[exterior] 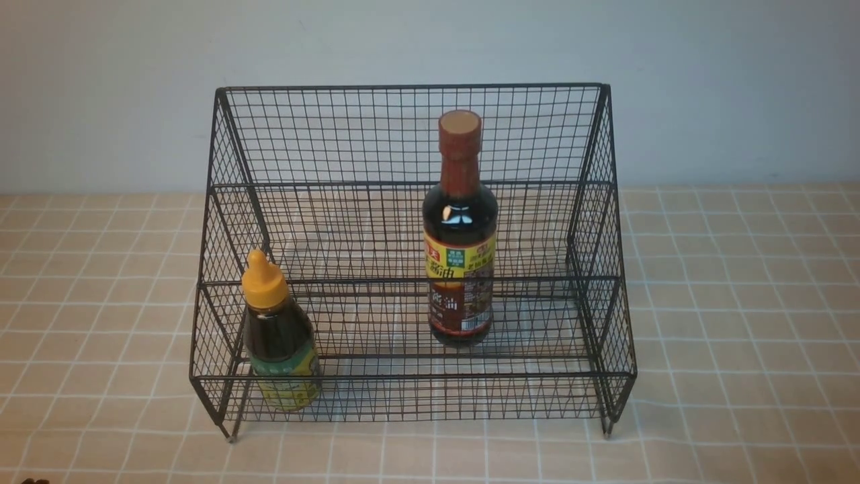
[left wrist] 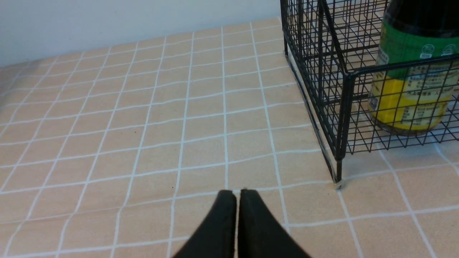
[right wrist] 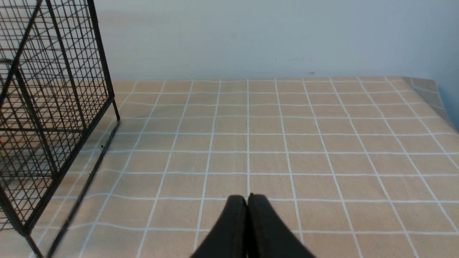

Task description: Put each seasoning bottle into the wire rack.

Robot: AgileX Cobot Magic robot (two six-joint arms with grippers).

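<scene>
While both arms sit nearest the camera, off the front view, each wrist view shows its claw pressed together on nothing: left claw [left wrist: 236, 195], right claw [right wrist: 247, 200], both over bare bench [exterior: 739, 302]. Rack [exterior: 410, 134] stands mid-bench on its feet. Squat bottle [exterior: 279, 336] upright on lower front tier, at 8 o'clock in the rack, close to the left side mesh. Tall bottle [exterior: 460, 228] upright behind the front tier's rear rail, about 2 o'clock from the squat one, well apart from it.
</scene>
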